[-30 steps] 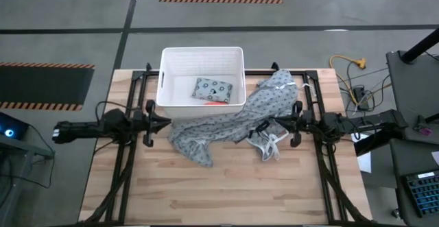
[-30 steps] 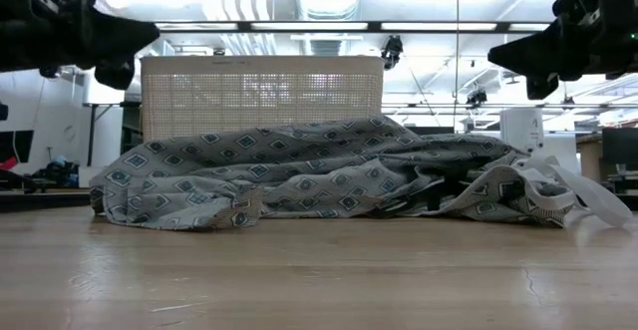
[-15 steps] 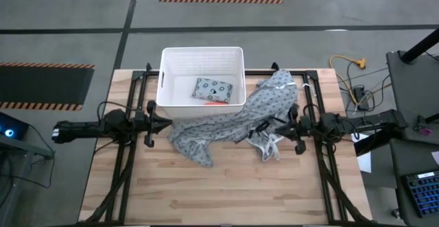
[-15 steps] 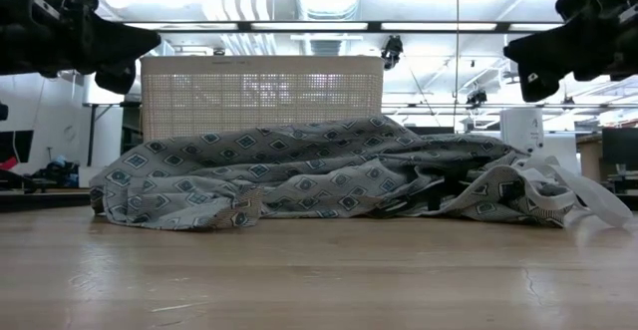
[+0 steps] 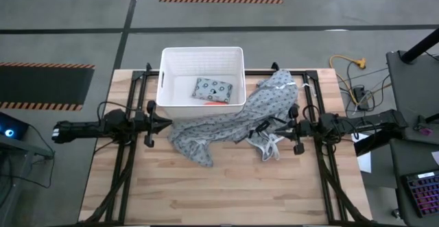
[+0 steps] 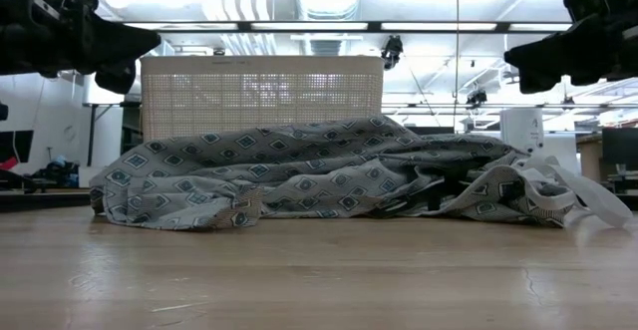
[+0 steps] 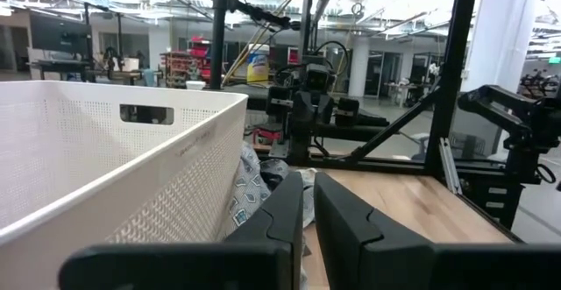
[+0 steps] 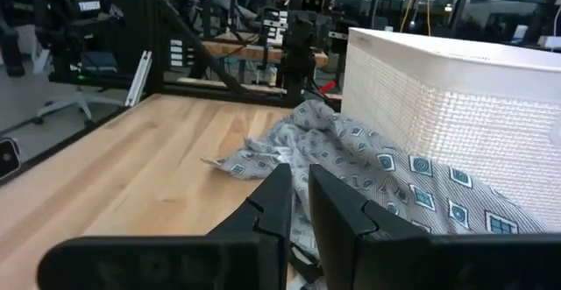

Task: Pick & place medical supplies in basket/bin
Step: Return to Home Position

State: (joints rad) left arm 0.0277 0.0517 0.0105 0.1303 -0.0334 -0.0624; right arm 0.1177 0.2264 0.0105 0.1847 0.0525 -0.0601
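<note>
The white ribbed bin stands at the table's far middle. In it lie the pale blue-grey dotted packet and an orange item at its near wall. The white cylinder and the white disc do not show. The grey patterned gown lies crumpled in front of the bin, one part leaning against the bin's right wall. My left gripper hovers shut above the gown's left edge, beside the bin's near left corner. My right gripper hovers shut above the gown's right part, pointing left.
The gown's white ties trail off its right end toward the near side. Black frame rails run along the table's left and right sides. Bare wood fills the near half of the table.
My right gripper has shifted a little toward the table's near edge and drawn back slightly toward the right edge, staying above the gown. The left gripper, the gown and the bin have kept still.
</note>
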